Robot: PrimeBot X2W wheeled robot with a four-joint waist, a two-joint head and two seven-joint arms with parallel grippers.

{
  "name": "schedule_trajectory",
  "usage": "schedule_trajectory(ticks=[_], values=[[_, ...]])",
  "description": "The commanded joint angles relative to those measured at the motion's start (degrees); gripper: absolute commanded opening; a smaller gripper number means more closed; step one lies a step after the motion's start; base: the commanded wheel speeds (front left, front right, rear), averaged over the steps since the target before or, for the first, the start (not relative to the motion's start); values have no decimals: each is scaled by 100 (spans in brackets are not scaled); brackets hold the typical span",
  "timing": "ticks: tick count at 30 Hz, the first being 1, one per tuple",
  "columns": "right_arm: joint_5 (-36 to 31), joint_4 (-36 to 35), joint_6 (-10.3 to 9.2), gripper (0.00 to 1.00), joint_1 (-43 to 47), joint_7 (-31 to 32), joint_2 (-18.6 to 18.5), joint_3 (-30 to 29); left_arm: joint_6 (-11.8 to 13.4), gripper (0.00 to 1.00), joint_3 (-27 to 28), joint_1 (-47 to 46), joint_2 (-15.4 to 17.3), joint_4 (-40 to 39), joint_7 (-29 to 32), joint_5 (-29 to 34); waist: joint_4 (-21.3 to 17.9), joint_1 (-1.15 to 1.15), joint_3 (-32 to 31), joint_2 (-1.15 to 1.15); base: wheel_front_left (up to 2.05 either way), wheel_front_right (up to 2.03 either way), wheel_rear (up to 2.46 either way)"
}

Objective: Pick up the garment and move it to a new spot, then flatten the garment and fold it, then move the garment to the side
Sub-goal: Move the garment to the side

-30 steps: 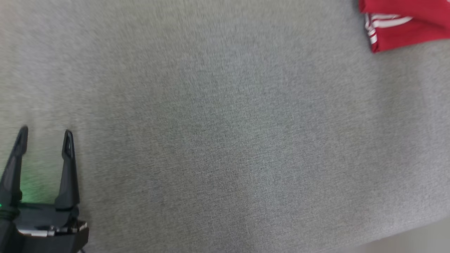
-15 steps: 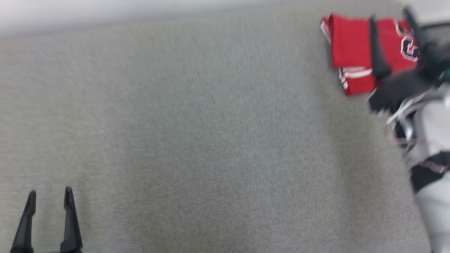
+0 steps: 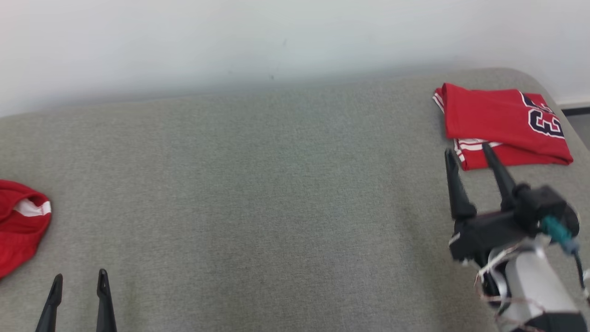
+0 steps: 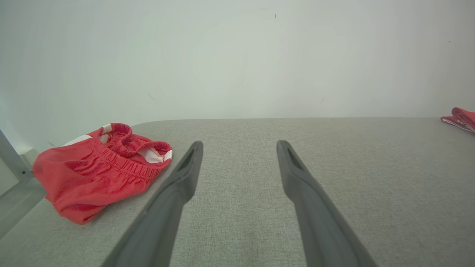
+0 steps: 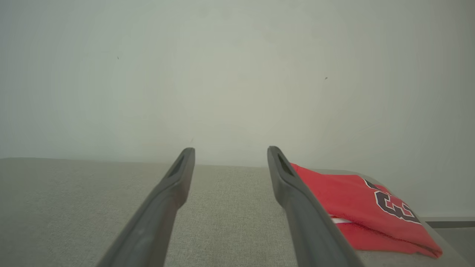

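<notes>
A folded red garment with a dark number on it lies flat at the far right of the grey table. My right gripper is open and empty just in front of its near edge; in the right wrist view the garment lies to the right of the open right gripper. A second red garment, crumpled, with an elastic waistband, lies at the table's left edge. My left gripper is open at the lower left, apart from it. The left wrist view has this crumpled garment left of the left gripper.
A pale wall runs behind the table's far edge. The table's rounded right corner is just past the folded garment, with floor beyond it. The folded garment appears small at the far right of the left wrist view.
The head camera has tilted up, bringing the wall and the crumpled garment into view. The right gripper has drawn back from over the folded garment to just in front of it.
</notes>
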Motion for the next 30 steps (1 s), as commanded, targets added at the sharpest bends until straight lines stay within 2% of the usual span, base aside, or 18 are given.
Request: schedule_trajectory(ticks=[1, 14, 21, 30], values=[[34, -114, -15, 100, 230, -41, 110, -49, 7, 100, -9, 63, -28, 22, -17, 14, 133, 2, -145, 1, 0, 0, 0], [-28, -815, -15, 100, 1868, -107, 739, -346, 6, 100, -103, 278, -31, 222, -17, 94, 230, 2, -570, 1, 0, 0, 0], [-80, -1107, -15, 100, 2311, -68, 869, -476, 5, 100, -151, 381, -7, 281, -17, 113, 289, 2, -725, 1, 0, 0, 0], [-51, -869, -15, 100, 2500, -133, 916, -389, 6, 100, -212, 418, 57, 436, -17, 162, 448, 2, -845, 1, 0, 0, 0]])
